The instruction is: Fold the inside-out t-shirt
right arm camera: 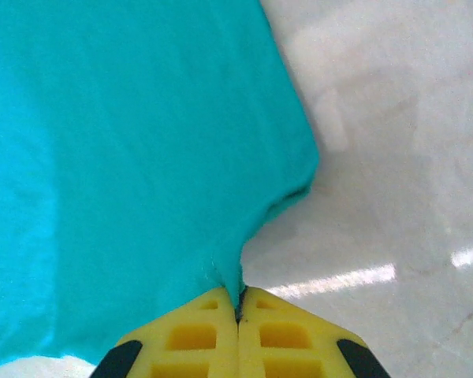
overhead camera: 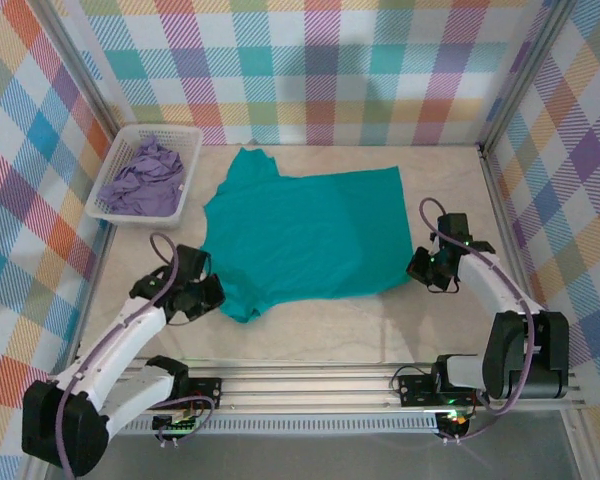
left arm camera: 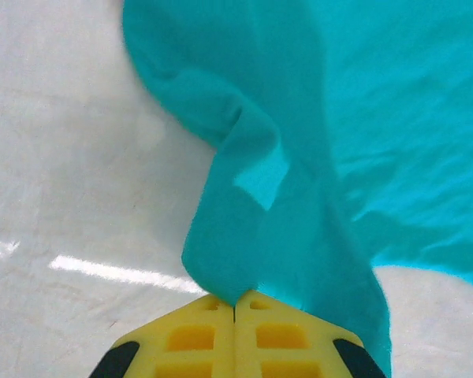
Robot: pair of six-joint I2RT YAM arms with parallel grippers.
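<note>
The teal-green t-shirt (overhead camera: pixel 305 235) lies spread across the middle of the table, its far left part bunched toward the basket. My left gripper (overhead camera: pixel 205 295) is at the shirt's near left corner, shut on a pinch of the fabric (left arm camera: pixel 244 260) that rises from its yellow fingers (left arm camera: pixel 197 339). At the shirt's right edge, my right gripper (overhead camera: pixel 423 268) is shut on the cloth's near right corner (right arm camera: pixel 221 260), which runs into the seam between its yellow fingers (right arm camera: pixel 284 339). No tag shows.
A white basket (overhead camera: pixel 115 205) holding a lavender-purple garment (overhead camera: pixel 145 180) stands at the far left. Plaid walls ring the table. Bare tabletop (overhead camera: pixel 320 330) runs along the near edge in front of the shirt.
</note>
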